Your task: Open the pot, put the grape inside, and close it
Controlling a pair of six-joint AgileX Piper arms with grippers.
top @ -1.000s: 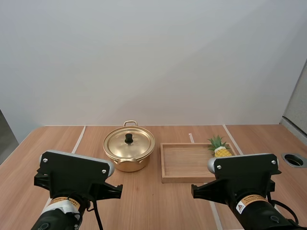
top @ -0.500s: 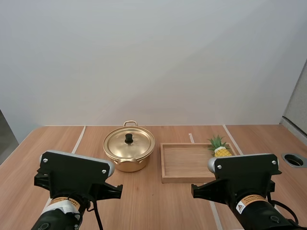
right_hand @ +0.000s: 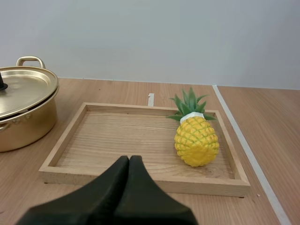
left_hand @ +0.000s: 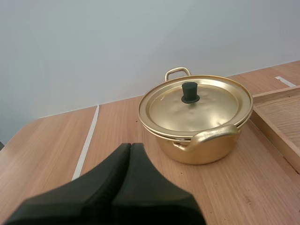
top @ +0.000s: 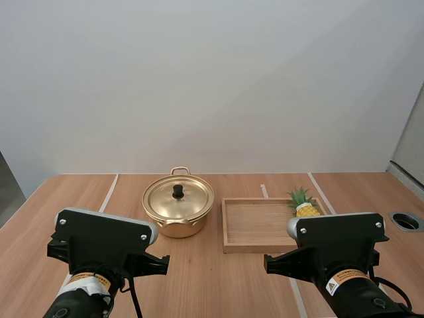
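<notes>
A golden pot [top: 177, 213] stands on the table with its lid [left_hand: 194, 104] on, a black knob [left_hand: 190, 92] at the lid's centre. My left gripper [left_hand: 130, 147] is shut on nothing, short of the pot and apart from it. A wooden tray [top: 252, 224] lies to the right of the pot. On its far right side stands a small yellow pineapple [right_hand: 196, 139] with green leaves; I see no grapes. My right gripper [right_hand: 129, 161] is shut on nothing, just before the tray's near rim [right_hand: 140, 180].
White tape lines [top: 108, 193] run across the wooden table. A round hole [top: 406, 221] sits in the table at the far right. Both grippers and their wrist mounts fill the near edge of the high view.
</notes>
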